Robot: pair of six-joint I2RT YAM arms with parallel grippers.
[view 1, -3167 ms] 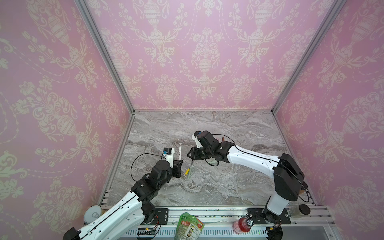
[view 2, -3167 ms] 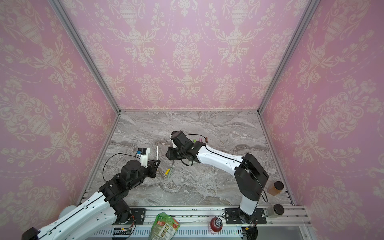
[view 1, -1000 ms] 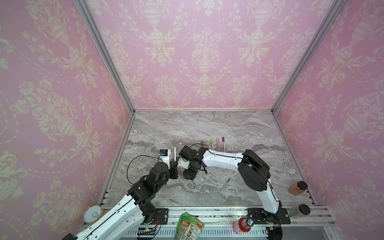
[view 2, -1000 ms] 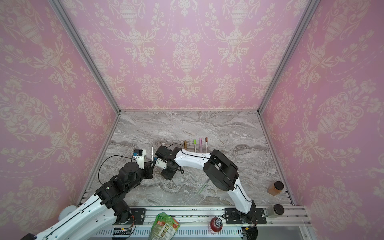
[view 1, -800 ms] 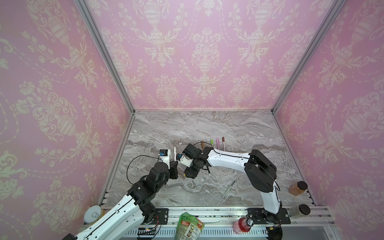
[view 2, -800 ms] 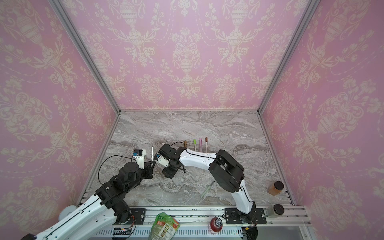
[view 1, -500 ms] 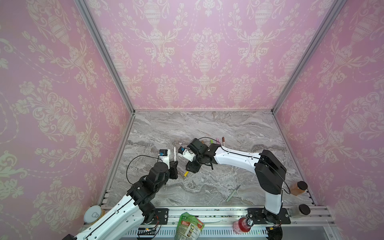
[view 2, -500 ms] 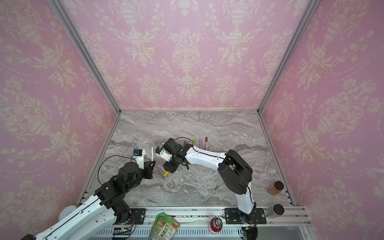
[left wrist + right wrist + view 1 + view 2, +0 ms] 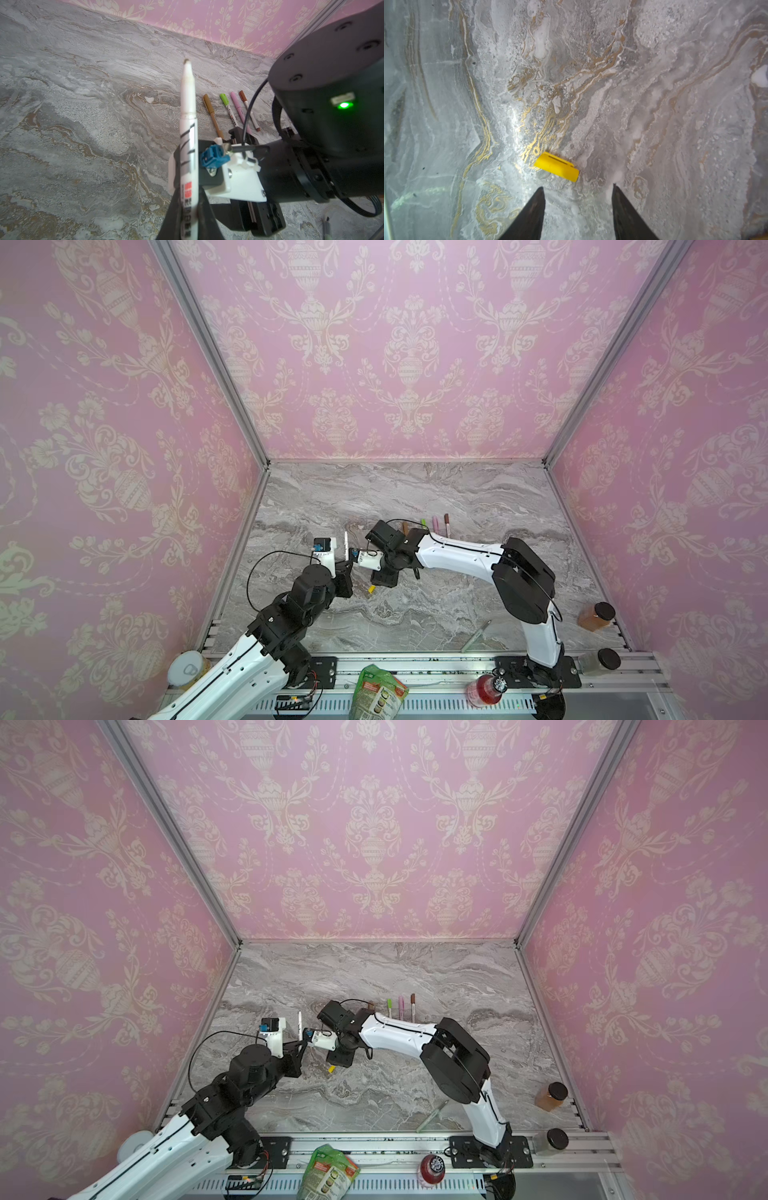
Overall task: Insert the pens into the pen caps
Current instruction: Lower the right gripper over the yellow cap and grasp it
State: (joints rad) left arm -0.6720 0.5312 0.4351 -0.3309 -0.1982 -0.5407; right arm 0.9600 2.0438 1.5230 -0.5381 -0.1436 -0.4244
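**Left gripper**: closed on a white pen, clamped low on the barrel; the pen's dark tip points up and away from the fingers; it stands near upright in both top views.

**Right gripper**: jaws spread, nothing between them; it hangs over a yellow pen cap.

**Yellow pen cap:** lies flat on the marble tabletop, left of centre, just beyond the fingertips and clear of them; bare marble on every side of it.

**Wrist camera mount** of the right arm: just beside the white pen's barrel; its blue connector is almost against the pen, so little room there.

**Row of four capped pens:** tan pen, lime green pen, pink pen, brown pen; side by side and parallel at mid-table, partly behind the right arm.

**Pale green pen**: lies slantwise near the front edge, right of centre, well apart from the others.

**Amber jar**: at the front right corner.

**Open room:** rear half of the tabletop bare up to the pink walls.
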